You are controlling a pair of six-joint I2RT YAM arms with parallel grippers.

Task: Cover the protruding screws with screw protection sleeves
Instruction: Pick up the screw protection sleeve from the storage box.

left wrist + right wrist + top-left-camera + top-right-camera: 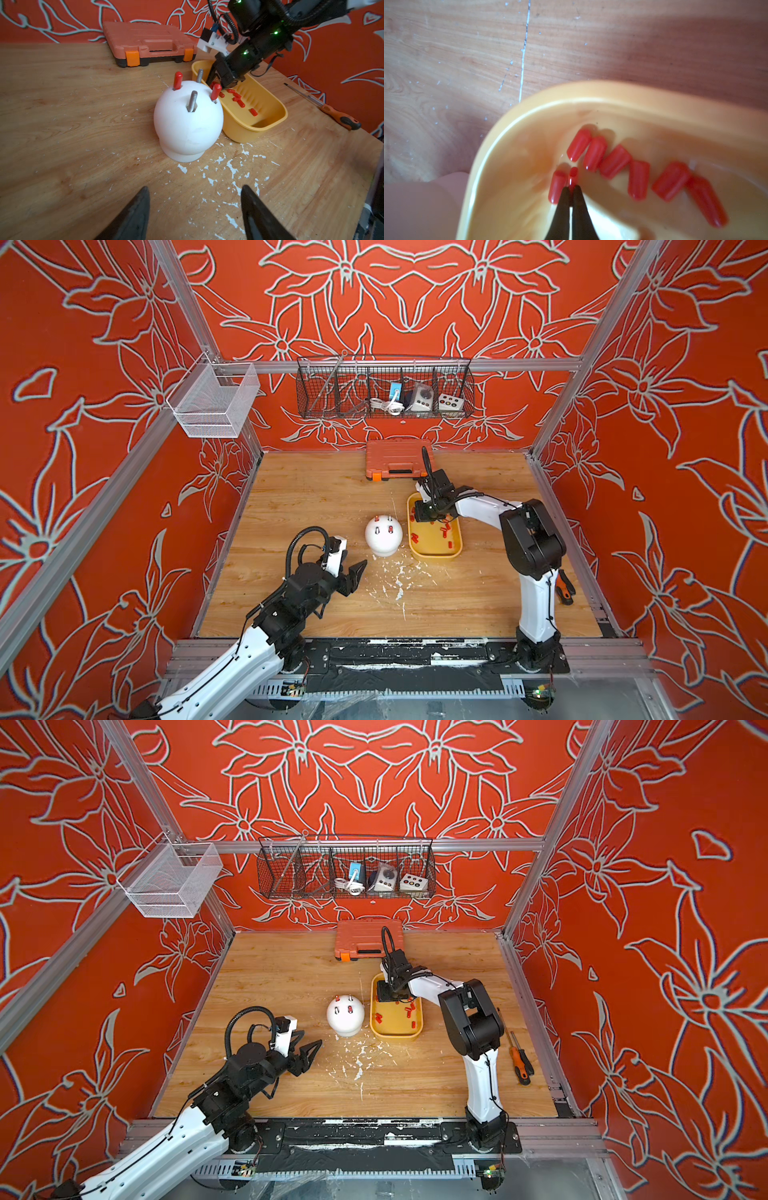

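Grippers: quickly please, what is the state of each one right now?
Left gripper: open, holding nothing.
Right gripper: shut on one red sleeve, inside the yellow tray.

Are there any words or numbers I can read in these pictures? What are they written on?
No text can be read anywhere.
On the orange tool case: moulded shapes only, no lettering that can be read.
On the white button box in the wire basket: any marks are too small to read.
On the screwdriver: no print shows.
On the screw protection sleeves: plain red, nothing written.
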